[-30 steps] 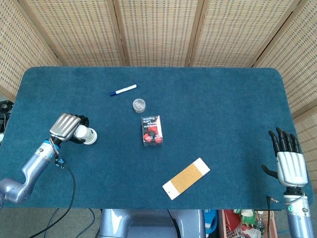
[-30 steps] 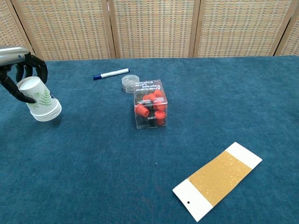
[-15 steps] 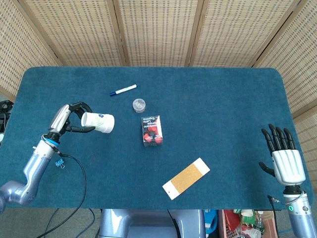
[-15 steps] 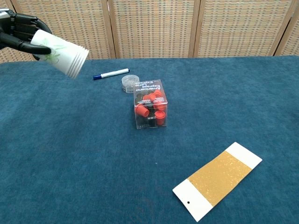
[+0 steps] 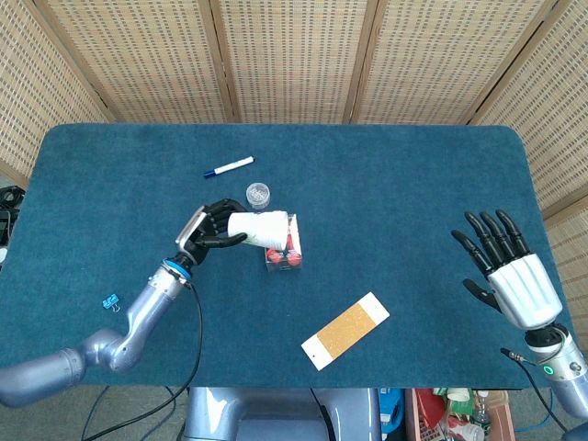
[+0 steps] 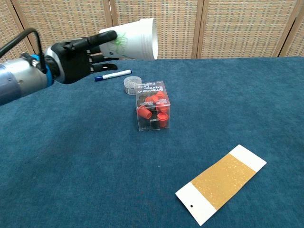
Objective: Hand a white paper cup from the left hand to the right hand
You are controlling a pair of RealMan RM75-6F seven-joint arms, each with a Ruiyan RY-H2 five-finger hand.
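My left hand [image 5: 208,231] [image 6: 76,59] grips a white paper cup [image 5: 260,228] [image 6: 133,39] with a green leaf print. The cup lies on its side in the air, its mouth pointing right, above the clear box of red caps [image 5: 285,248] [image 6: 153,105]. My right hand [image 5: 508,273] is open at the table's right edge, fingers spread and pointing up and left, well apart from the cup. The chest view does not show the right hand.
A blue marker [image 5: 228,167] [image 6: 112,75] and a small clear round container [image 5: 258,193] [image 6: 132,84] lie behind the box. A cork-and-white strip [image 5: 345,331] [image 6: 221,183] lies near the front edge. A blue clip [image 5: 109,301] sits at the left front.
My left hand has carried the cup up and to the right, from the table's left side to above the box. My right hand has risen and tilted slightly leftward.
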